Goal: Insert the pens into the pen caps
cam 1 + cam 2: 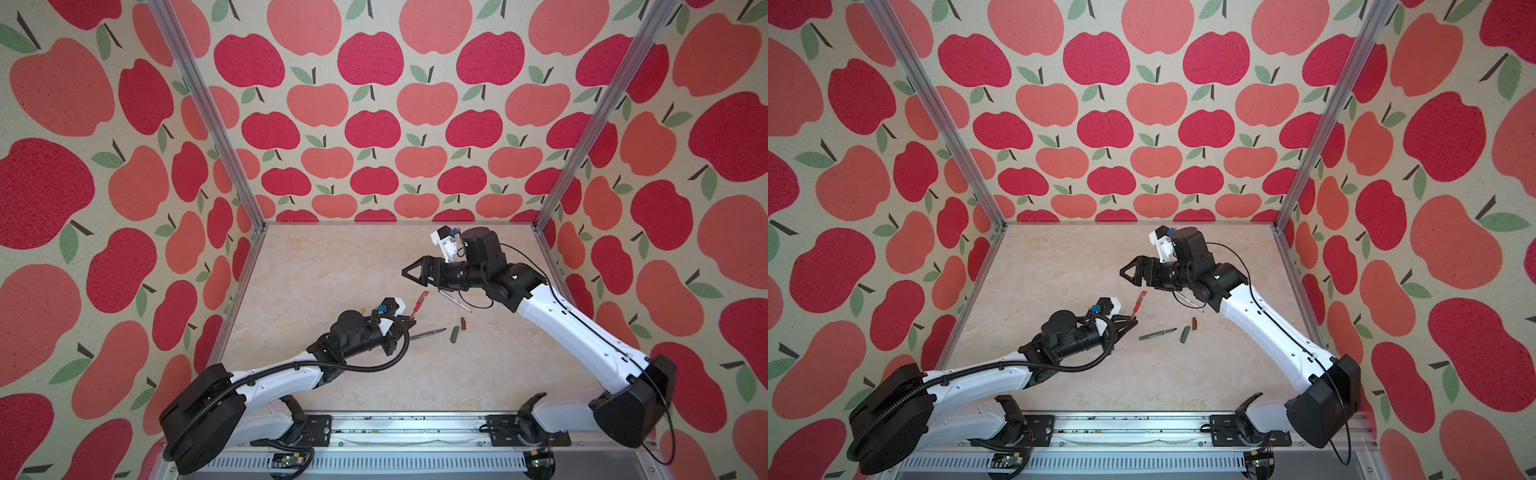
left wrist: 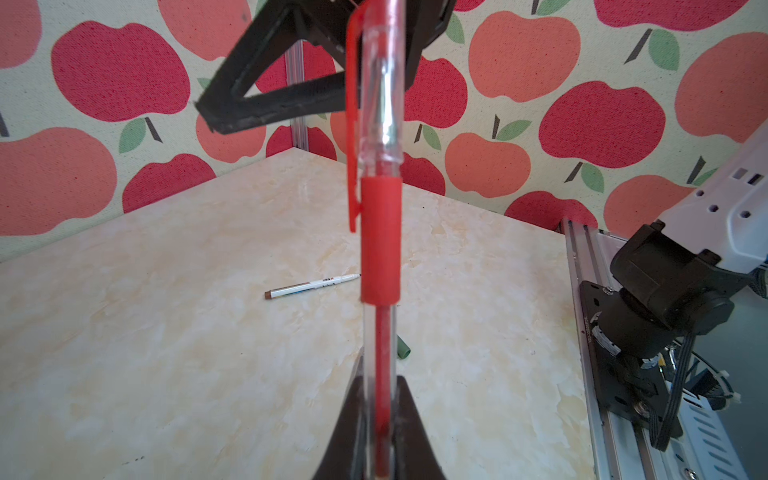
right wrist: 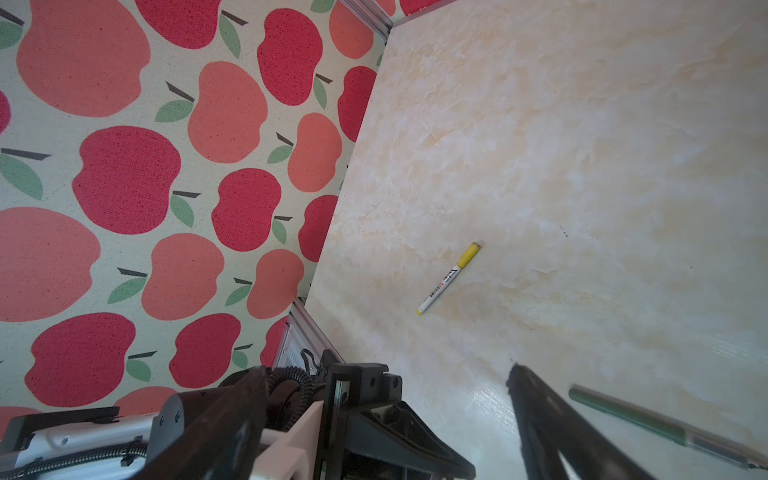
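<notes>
- One pen is in hand: the left gripper [image 2: 379,374] is pressed together on the clear lower barrel of the red pen [image 2: 380,241], lifted off the table [image 1: 332,270].
- The red cap [image 2: 376,104] sits over the tip, clip along the barrel. How fully it is seated I cannot tell.
- Judgement: gripping the tail end leaves the capped end free for the other arm to push on.
- Axis: the red pen runs straight out from the left jaws. In a top view its capped end [image 1: 424,296] points away from the robot base, towards the right gripper [image 1: 405,272].
- Right gripper fingers are spread with nothing between them, hovering near the cap end. No contact is apparent.
- Yellow pen [image 3: 451,276] lies flat and capped.
- Green pen [image 1: 428,333] lies flat, its tip aimed at the green cap [image 1: 455,334] just beside it. The brown cap [image 1: 463,323] lies close by.
- White pen [image 2: 311,286] lies uncapped, under the right arm in both top views.
</notes>
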`<state>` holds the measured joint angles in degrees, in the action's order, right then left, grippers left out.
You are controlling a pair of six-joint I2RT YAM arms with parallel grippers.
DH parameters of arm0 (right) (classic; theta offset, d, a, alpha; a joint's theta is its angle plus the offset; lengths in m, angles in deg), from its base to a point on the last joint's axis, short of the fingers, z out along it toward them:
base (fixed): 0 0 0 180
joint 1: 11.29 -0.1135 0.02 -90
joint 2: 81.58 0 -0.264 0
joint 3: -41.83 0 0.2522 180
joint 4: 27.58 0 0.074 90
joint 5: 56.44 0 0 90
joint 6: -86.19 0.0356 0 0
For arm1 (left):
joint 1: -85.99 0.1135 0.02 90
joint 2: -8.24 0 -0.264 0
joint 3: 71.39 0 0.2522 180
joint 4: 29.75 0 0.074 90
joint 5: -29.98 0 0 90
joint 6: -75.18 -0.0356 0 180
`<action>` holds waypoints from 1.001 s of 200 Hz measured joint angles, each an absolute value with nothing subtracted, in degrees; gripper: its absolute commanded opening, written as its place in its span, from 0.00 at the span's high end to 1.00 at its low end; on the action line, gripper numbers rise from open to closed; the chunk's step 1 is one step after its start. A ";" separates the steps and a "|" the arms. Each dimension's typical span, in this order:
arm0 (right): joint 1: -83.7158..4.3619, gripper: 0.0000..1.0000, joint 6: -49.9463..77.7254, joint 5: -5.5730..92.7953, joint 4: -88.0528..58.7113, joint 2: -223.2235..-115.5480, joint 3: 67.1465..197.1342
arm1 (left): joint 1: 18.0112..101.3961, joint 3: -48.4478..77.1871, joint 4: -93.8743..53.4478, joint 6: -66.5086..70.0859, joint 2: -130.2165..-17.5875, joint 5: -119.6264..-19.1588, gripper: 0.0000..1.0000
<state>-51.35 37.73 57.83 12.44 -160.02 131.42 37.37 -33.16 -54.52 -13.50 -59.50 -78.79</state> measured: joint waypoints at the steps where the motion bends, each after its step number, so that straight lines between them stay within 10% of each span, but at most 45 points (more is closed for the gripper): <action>1: -51.35 0.10 37.66 57.96 12.53 -160.06 131.49 | 37.37 -33.16 -54.41 -13.50 -59.50 -78.79 1.00; 200: -48.96 0.22 37.36 63.40 12.88 -155.91 126.35 | 37.31 -33.12 -51.43 -13.19 -56.88 -74.44 1.00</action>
